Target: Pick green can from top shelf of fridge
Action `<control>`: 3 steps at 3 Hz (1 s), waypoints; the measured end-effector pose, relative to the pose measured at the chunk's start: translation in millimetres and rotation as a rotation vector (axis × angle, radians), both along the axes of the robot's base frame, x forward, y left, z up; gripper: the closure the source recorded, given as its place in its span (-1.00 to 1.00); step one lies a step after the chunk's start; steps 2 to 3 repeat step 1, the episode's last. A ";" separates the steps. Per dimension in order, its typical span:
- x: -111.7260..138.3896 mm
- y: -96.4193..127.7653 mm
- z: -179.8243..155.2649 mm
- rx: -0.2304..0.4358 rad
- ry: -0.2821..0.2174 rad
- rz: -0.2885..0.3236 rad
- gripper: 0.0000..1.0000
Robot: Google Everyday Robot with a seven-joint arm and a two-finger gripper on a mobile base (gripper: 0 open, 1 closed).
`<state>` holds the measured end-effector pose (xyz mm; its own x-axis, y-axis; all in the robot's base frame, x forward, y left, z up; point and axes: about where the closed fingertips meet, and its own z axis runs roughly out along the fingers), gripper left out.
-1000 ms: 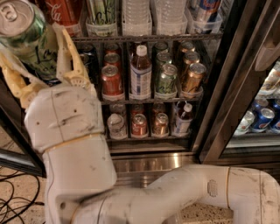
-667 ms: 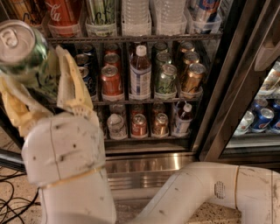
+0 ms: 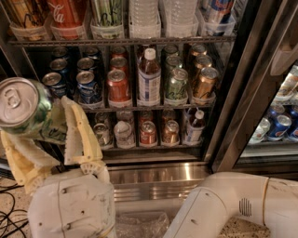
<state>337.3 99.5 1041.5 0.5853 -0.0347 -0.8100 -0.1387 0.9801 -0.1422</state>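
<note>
My gripper [image 3: 44, 135] is at the left of the camera view, out in front of the fridge [image 3: 153, 176], shut on the green can [image 3: 28, 111]. The can is tilted toward the camera, so its silver lid with pull tab faces me; its pale green and white side sits between the two yellowish fingers [image 3: 79, 132]. The top shelf [image 3: 139, 41] runs along the top of the view, with clear trays holding a red Coca-Cola can [image 3: 70, 14], another tall pale green can [image 3: 107, 14] and clear water bottles [image 3: 163, 14].
Lower racks hold short cans and a white-capped bottle [image 3: 149, 76]. The dark door frame [image 3: 251, 83] slants down the right; a neighbouring cooler with blue cans [image 3: 279, 125] lies beyond. My white arm [image 3: 233, 209] crosses the bottom. Black cables [image 3: 9, 209] lie on the floor at left.
My gripper, with the green can in it, has moved down and away from the top shelf, coming closer to the camera. The can has tilted further so its lid faces me.
</note>
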 end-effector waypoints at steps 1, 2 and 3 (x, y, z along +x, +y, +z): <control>-5.9 3.0 2.7 -0.006 -0.018 0.011 1.00; -5.9 3.0 2.7 -0.006 -0.018 0.011 1.00; -5.9 3.0 2.7 -0.006 -0.018 0.011 1.00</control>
